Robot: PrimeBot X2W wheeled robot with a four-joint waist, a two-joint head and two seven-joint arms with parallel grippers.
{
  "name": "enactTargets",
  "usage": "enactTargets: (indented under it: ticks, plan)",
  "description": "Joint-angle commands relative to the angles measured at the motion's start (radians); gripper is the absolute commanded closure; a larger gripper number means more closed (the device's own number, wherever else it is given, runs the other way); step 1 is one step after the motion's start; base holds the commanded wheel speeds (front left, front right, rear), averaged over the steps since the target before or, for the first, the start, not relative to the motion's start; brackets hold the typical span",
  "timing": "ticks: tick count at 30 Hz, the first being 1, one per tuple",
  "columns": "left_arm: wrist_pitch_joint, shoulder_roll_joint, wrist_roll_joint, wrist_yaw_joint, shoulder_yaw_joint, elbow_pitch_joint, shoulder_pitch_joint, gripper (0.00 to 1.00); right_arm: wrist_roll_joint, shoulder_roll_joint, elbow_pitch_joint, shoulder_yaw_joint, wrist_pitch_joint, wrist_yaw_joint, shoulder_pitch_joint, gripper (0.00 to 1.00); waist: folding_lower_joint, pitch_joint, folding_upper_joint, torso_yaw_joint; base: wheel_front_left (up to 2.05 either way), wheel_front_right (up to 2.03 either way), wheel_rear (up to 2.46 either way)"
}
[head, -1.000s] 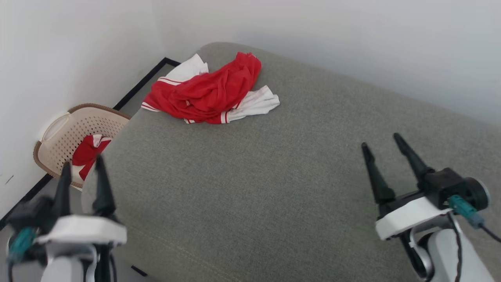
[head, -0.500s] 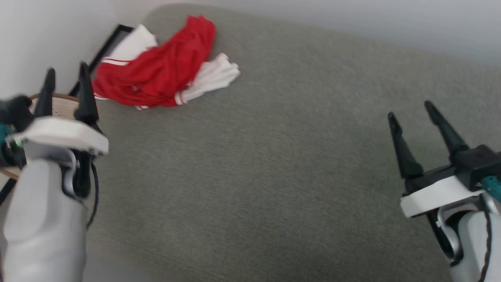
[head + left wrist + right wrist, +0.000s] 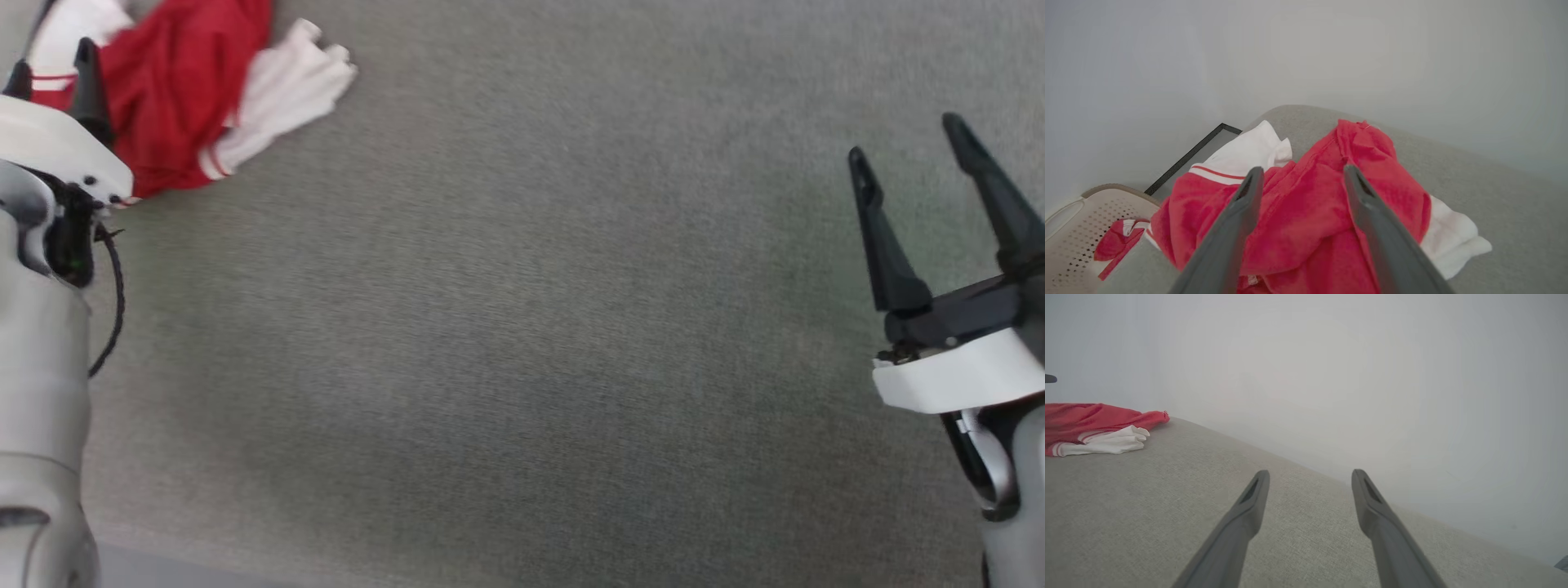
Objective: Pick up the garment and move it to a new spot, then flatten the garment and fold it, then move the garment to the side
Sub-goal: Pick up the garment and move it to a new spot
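Left wrist view: garment (image 3: 1306, 216) crumpled dead ahead of left gripper (image 3: 1303, 169), fingers spread wide, nothing held. Heap sits at far left corner of grey cushion (image 3: 522, 327), white sleeve (image 3: 286, 90) poking right. Right gripper (image 3: 904, 139) also gaping, empty, well apart from it. Left one clearly nearer, so I'd guess it reaches straight forward.
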Motion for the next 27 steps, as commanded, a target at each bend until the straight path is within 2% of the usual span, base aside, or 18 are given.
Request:
enactTargets:
  ticks: [1, 9, 20, 22, 23, 24, 27]
  plan:
    - [0.01, 0.004, -0.004, -0.002, 0.002, 0.016, -0.017, 0.0, -0.002, -0.003, -0.013, -0.001, 0.005, -0.001, -0.012, 0.0, 0.0, 0.048, 0.0, -0.036, 0.0, 0.0, 0.0]
    - [0.226, 0.015, -0.024, 0.008, -0.017, 0.174, -0.122, 0.0, -0.01, -0.018, -0.117, -0.019, 0.055, -0.001, -0.016, 0.0, 0.0, 0.124, 0.0, -0.067, 0.0, 0.0, 0.0]
    - [0.6, -0.089, -0.061, 0.021, -0.044, 0.244, -0.062, 0.0, -0.026, -0.036, -0.2, -0.022, 0.103, -0.001, -0.015, 0.0, 0.0, 0.181, 0.0, -0.078, 0.0, 0.0, 0.0]
    - [0.634, -0.098, -0.075, 0.017, -0.041, 0.249, -0.05, 0.02, -0.028, -0.036, -0.205, -0.025, 0.107, -0.001, -0.021, 0.0, 0.0, 0.187, 0.0, -0.079, 0.0, 0.0, 0.0]
    - [0.633, -0.1, -0.073, 0.015, -0.044, 0.249, -0.052, 0.82, -0.028, -0.034, -0.207, -0.028, 0.108, -0.001, -0.023, 0.0, 0.0, 0.191, 0.0, -0.08, 0.0, 0.0, 0.0]
    - [0.626, -0.099, -0.072, 0.014, -0.047, 0.249, -0.055, 1.0, -0.028, -0.034, -0.208, -0.03, 0.107, -0.001, -0.022, 0.0, 0.0, 0.194, 0.0, -0.08, 0.0, 0.0, 0.0]
    - [0.567, -0.072, -0.061, 0.015, -0.055, 0.238, -0.068, 1.0, -0.032, -0.029, -0.205, -0.042, 0.103, -0.001, -0.015, 0.0, 0.0, 0.195, 0.0, -0.074, 0.0, 0.0, 0.0]
